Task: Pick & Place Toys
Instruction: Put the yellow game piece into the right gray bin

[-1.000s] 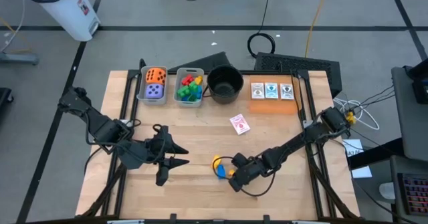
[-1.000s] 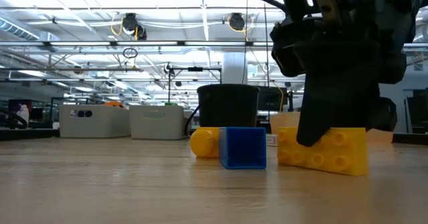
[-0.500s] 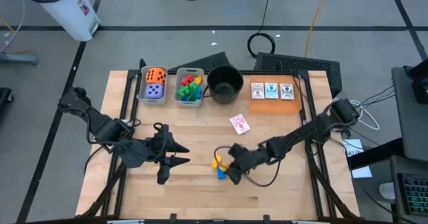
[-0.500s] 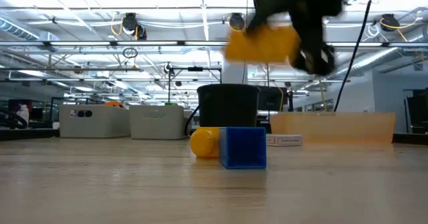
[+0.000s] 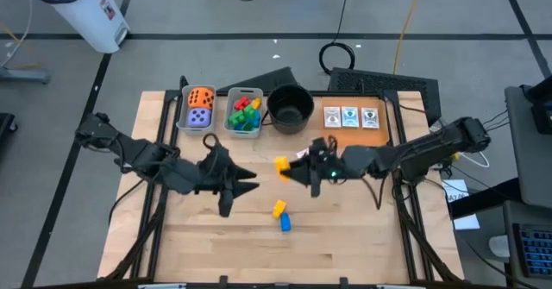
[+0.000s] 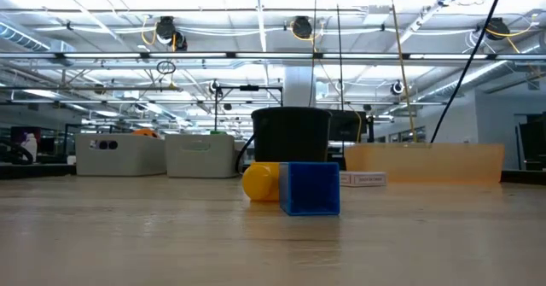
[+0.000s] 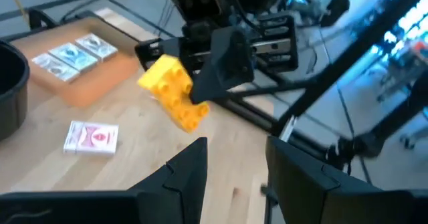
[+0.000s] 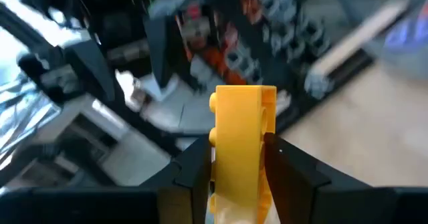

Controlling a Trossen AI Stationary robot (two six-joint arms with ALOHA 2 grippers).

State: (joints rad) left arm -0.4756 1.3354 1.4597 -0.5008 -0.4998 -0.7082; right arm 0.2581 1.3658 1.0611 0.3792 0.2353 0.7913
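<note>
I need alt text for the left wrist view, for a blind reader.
The right gripper holds a yellow block in the air above the wooden table. A red picture card lies below, and the left gripper's fingers stand open in the foreground.

No words, brands or numbers could be read anywhere. The orange die [image 5: 201, 98] and purple die [image 5: 200, 117], beside the round black pot [image 5: 290, 108], showed only pips.

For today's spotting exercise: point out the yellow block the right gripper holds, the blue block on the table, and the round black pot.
yellow block [image 7: 172, 92], left wrist view, its studded face.
blue block [image 6: 310, 188], low view, its front face.
round black pot [image 5: 290, 119], high view, its near rim.
</note>
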